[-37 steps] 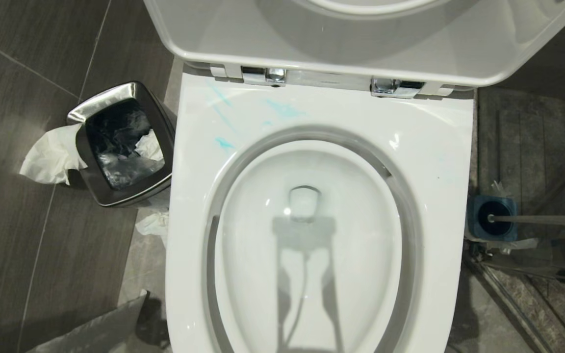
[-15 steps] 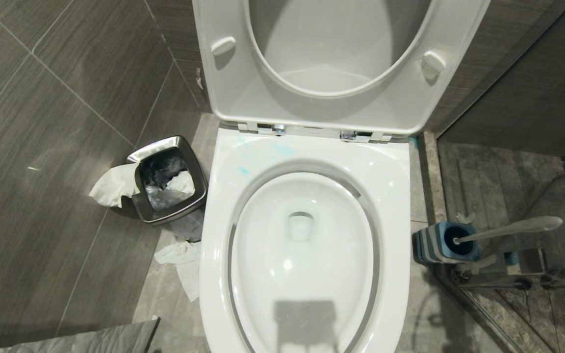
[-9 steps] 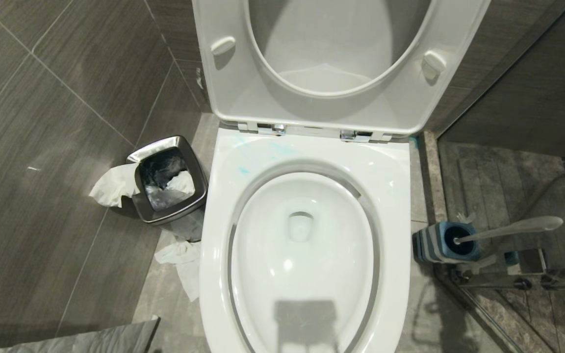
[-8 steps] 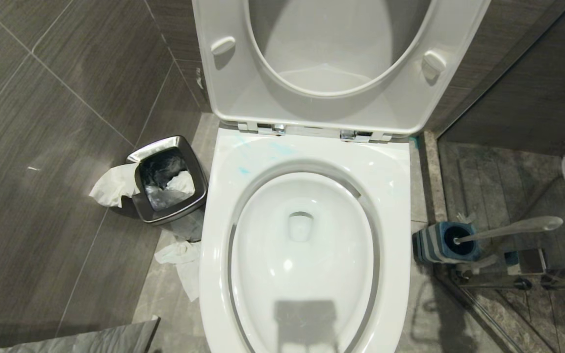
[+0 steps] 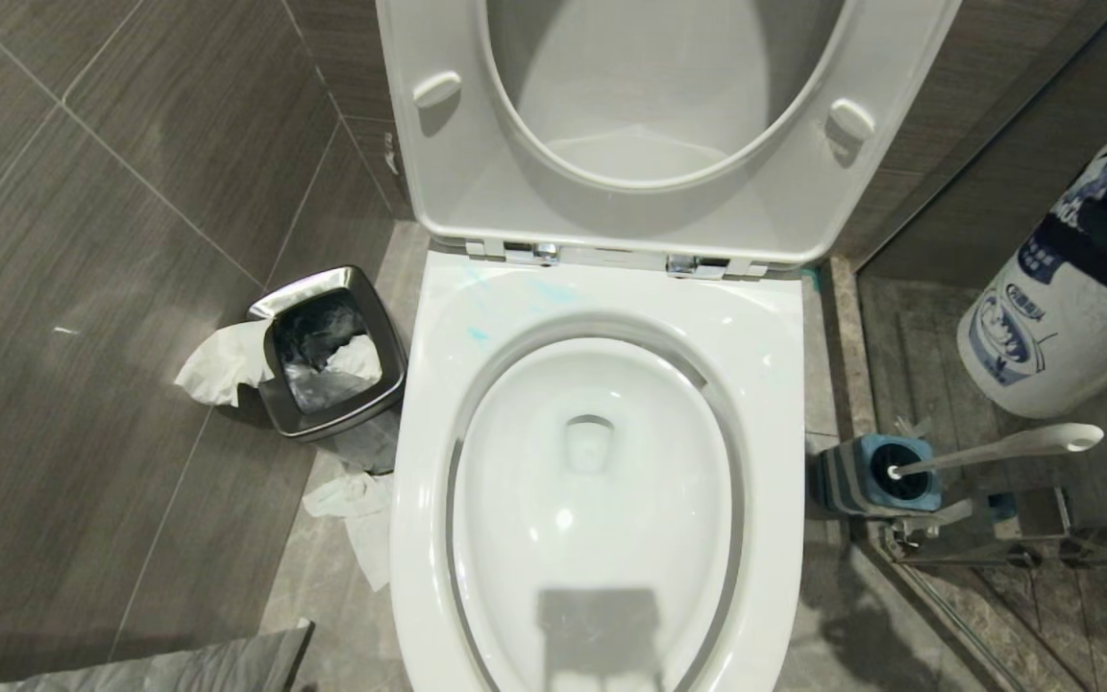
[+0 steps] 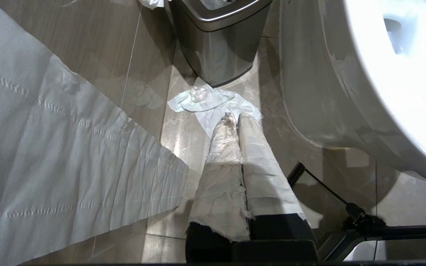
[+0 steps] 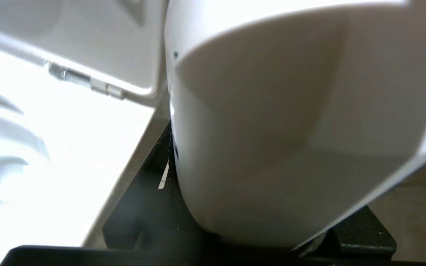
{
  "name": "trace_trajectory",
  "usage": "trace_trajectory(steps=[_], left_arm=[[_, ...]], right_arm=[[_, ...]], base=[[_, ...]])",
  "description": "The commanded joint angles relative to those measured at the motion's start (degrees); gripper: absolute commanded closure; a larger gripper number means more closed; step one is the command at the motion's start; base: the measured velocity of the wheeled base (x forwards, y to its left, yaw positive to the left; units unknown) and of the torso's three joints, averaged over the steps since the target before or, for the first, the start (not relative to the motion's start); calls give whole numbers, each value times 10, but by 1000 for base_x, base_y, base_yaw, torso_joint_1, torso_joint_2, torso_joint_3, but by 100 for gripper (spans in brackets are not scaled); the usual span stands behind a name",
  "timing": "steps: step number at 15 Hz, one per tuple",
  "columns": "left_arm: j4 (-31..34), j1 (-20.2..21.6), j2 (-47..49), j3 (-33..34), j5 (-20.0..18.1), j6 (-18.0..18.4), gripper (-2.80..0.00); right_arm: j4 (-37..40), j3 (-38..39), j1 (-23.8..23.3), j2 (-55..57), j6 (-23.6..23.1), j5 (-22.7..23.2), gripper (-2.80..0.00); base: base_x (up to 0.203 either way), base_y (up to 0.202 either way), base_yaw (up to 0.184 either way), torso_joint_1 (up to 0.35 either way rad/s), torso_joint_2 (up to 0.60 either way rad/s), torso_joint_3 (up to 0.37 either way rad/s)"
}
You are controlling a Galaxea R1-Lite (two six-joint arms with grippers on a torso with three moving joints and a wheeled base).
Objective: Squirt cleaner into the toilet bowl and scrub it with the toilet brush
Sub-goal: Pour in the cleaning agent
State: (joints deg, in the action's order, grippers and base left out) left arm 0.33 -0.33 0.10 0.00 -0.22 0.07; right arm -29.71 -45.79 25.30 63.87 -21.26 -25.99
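One toilet bowl (image 5: 774, 336) is seen, with one raised seat and lid (image 5: 438, 192) joined by two metal hinges (image 5: 534, 253). One steel bin (image 5: 270, 308) is counted, and one brush (image 5: 996, 450) in one striped holder (image 5: 837, 478). One white bottle (image 5: 1053, 327) with blue print is shown. At least four pieces of tissue are counted: one over the bin's edge (image 5: 217, 360), at least one inside the bin and two on the floor (image 5: 352, 505). A few turquoise cleaner streaks (image 5: 477, 332) are seen; the exact number cannot be told. One paper-wrapped pincer (image 6: 235, 122) is visible.
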Motion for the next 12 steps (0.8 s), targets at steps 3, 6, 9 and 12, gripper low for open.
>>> trace_trajectory(steps=[3,6,9,12], left_arm=[[0,0,1,1,0,0,0],[0,1,1,1,0,1,0],[1,0,1,1,0,1,0],[1,0,1,1,0,1,0]], right_arm=[[0,-41,72,73,-85,-17,0],[0,-90,119,122,-97,-56,0],[1,-108,135,138,-99,-78,0],[3,-128,152,152,-101,-105,0]], base=[[0,0,0,0,0,0],[0,0,0,0,0,0],[0,0,0,2,1,12],[0,0,0,7,0,144]])
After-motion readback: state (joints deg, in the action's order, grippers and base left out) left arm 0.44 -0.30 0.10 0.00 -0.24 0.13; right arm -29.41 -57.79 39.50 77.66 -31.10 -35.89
